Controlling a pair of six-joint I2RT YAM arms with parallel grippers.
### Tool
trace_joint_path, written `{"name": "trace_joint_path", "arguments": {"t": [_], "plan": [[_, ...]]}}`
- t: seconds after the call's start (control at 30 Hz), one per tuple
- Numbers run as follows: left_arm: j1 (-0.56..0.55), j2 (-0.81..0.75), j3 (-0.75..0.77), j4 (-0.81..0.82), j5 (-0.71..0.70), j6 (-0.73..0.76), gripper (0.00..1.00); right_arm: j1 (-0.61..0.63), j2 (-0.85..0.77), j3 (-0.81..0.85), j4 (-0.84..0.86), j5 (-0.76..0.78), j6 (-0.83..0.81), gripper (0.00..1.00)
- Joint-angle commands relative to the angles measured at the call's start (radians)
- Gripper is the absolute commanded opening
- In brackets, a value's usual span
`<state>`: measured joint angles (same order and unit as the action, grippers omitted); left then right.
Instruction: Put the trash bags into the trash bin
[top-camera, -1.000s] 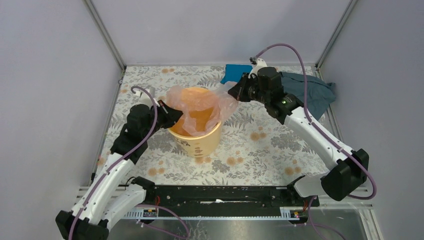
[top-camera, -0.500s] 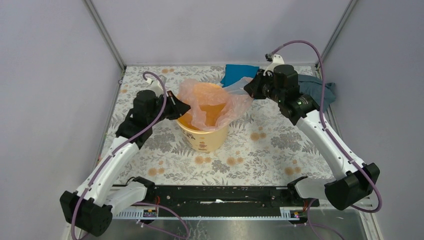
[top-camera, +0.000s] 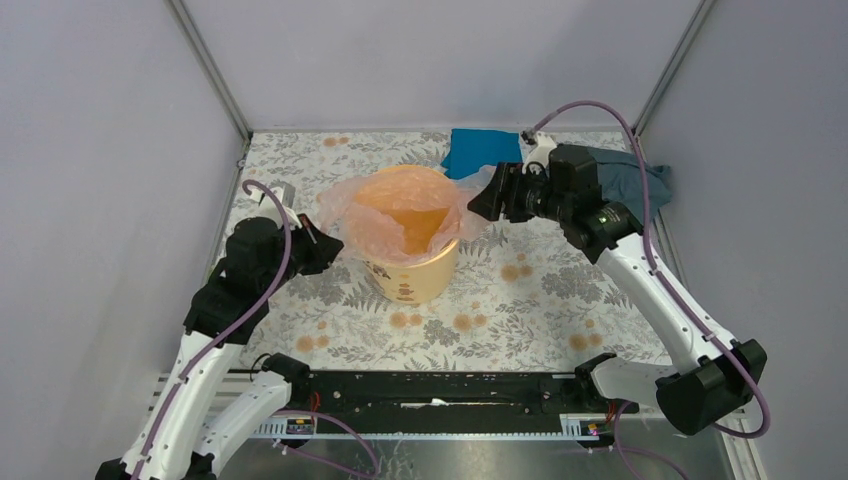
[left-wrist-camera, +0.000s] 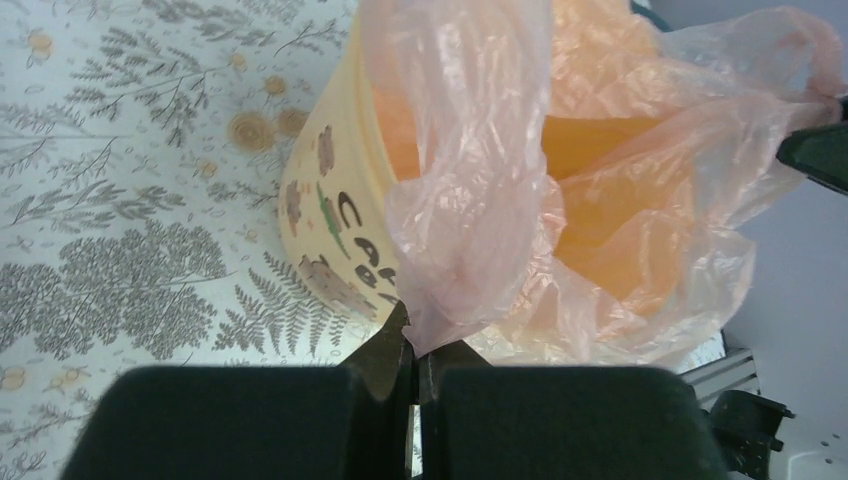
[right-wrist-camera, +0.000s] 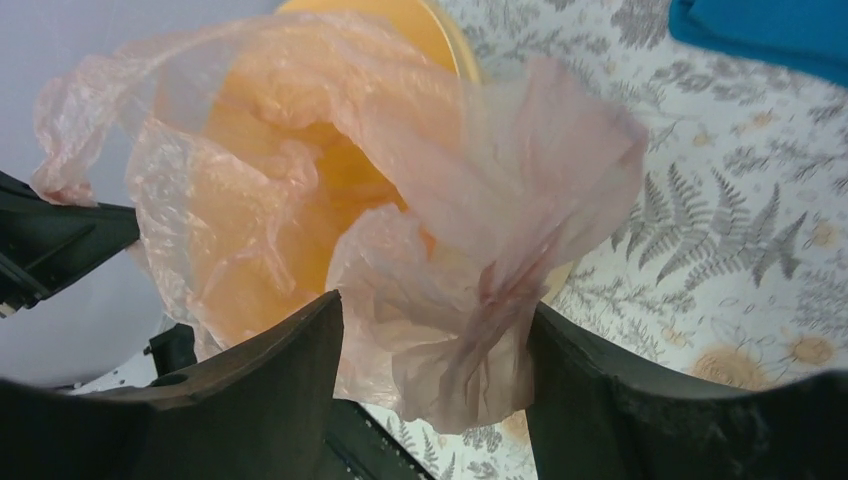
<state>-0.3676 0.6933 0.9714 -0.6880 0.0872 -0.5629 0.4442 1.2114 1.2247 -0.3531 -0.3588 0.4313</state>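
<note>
Pink bag (top-camera: 395, 215) lines the bin (top-camera: 418, 280), spilling over its rim. At 9 o'clock the left gripper (top-camera: 333, 243) clamps the film; at 3 o'clock the right gripper (top-camera: 478, 203), fingers apart, straddles a loose fold.

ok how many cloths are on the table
2. A bright blue cloth lies at the far edge behind the bucket. A grey-blue cloth lies just right of it, partly hidden by the right arm. Another could be hidden there.
</note>
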Motion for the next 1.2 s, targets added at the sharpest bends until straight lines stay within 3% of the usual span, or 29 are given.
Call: {"name": "trace_joint_path", "arguments": {"t": [0.0,0.13,0.2,0.3,0.47,0.77,0.87,1.0,1.17], "plan": [[0.002,-0.009,-0.011,-0.044,-0.071,-0.014,0.0,-0.001,-0.025,-0.065,0.05,-0.078,0.047,0.66],[0.001,-0.007,-0.02,-0.081,-0.118,-0.021,0.0,-0.001,-0.056,-0.131,0.11,-0.102,0.089,0.56],[0.001,-0.014,-0.031,-0.095,-0.146,-0.028,0.0,-0.002,-0.07,-0.154,0.128,-0.098,0.094,0.38],[0.0,-0.014,-0.04,-0.134,-0.214,-0.045,0.0,-0.001,-0.083,-0.164,0.133,-0.085,0.087,0.24],[0.001,-0.014,-0.085,-0.124,-0.208,-0.072,0.0,-0.001,-0.077,-0.184,0.13,-0.065,0.065,0.1],[0.001,0.091,-0.135,-0.022,-0.243,-0.112,0.0,-0.001,-0.022,-0.283,0.265,-0.009,0.006,0.1],[0.001,0.109,-0.105,-0.015,-0.253,-0.117,0.02,0.0,-0.028,-0.261,0.227,-0.014,-0.028,0.2],[0.001,0.025,-0.043,-0.102,-0.289,-0.128,0.41,0.0,-0.101,-0.227,0.142,0.0,-0.049,0.38],[0.001,-0.069,0.044,-0.22,-0.276,-0.157,0.75,-0.002,-0.137,-0.14,0.002,0.022,-0.103,0.57]]}}
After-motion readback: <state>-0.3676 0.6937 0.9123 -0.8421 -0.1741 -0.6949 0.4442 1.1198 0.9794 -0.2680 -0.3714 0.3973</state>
